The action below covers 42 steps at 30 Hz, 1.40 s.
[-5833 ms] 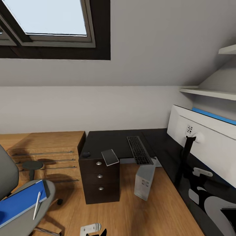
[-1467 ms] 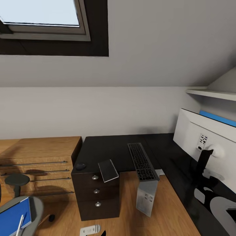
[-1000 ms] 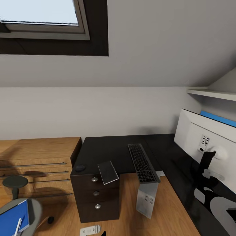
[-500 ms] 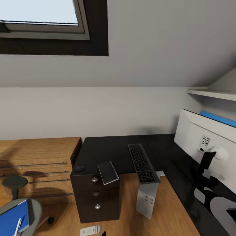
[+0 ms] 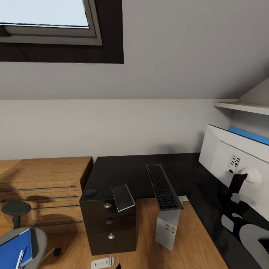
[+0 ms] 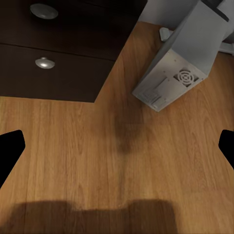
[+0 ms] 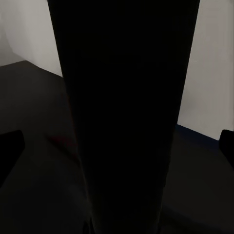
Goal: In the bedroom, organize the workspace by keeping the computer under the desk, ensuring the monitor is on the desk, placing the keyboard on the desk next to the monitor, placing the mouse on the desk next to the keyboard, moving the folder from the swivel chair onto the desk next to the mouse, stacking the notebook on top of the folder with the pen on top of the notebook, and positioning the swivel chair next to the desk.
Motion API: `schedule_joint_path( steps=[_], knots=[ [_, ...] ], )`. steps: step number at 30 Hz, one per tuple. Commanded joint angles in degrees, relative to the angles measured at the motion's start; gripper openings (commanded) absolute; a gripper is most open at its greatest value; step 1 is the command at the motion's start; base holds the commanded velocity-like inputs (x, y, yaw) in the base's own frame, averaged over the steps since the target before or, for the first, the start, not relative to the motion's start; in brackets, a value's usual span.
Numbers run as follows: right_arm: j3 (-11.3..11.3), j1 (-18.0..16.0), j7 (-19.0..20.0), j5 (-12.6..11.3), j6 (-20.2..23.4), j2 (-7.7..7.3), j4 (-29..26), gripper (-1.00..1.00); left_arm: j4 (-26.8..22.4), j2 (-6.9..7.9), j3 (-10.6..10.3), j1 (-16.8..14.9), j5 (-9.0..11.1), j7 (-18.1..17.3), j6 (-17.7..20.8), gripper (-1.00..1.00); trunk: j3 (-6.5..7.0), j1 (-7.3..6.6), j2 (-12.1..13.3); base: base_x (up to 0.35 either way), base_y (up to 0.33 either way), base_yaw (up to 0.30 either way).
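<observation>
**A:** Blue folder (image 5: 14, 249) is sitting on the swivel chair (image 5: 39, 239) in the lower left corner of the head view, half cropped by the frame, with the pen (image 5: 19, 259) lying on it. I'm guessing that's what's getting fetched next?

**B:** Looking that way to me. Left hand (image 6: 117, 148) is hanging over bare wooden floor (image 6: 97, 161), fingers spread wide with nothing in them, pointing down between the drawer unit (image 6: 58, 63) and the computer (image 6: 178, 66). So the folder is lying off to its left, and I'm reckoning the left arm is the nearer one. Its long axis seems to be running toward the corner, but too much is cut off to tell.

**A:** And the right hand?

**B:** Right hand (image 7: 117, 146) is gaping too, with a dark post (image 7: 122, 97) standing between the tips, probably the stand of the monitor (image 5: 235, 157). On the bench (image 5: 123, 168) the keyboard (image 5: 163, 185) is lying centre, with the mouse (image 5: 90, 192) and notebook (image 5: 123, 197) sitting left of it, the notebook overhanging the edge. The chair's armrest (image 5: 15, 208) might be getting in the way.
</observation>
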Motion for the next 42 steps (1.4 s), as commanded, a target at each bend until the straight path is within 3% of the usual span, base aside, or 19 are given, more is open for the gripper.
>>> schedule_joint_path(
  steps=[1, 20, 21, 42],
  knots=[
    [0.5, -0.1, -0.2, -0.3, -0.1, 0.01, 0.1, 1.0, -0.1, 0.05, -0.2, -0.1, 0.4, 0.3, -0.2, 1.0, -0.07, 0.01, -0.1, 0.091, 0.0, 0.0],
    [0.5, -0.1, -0.2, -0.3, -0.1, 0.01, 0.1, 1.0, -0.1, 0.05, -0.2, -0.1, 0.4, 0.4, -0.2, 1.0, -0.07, 0.01, -0.1, 0.056, 0.0, 0.0],
    [0.5, -0.1, -0.2, -0.3, -0.1, 0.01, 0.1, -1.0, -0.1, 0.05, -0.2, -0.1, 0.4, 0.4, -0.2, 1.0, -0.07, 0.01, -0.1, 0.0, 0.0, 0.0],
    [0.5, -0.1, -0.1, -0.3, -0.2, -0.05, 0.1, -1.0, -0.1, 0.05, -0.2, -0.1, 0.5, 0.4, -0.2, 1.0, -0.07, 0.01, -0.1, 0.0, 0.0, 0.0]
  ],
)
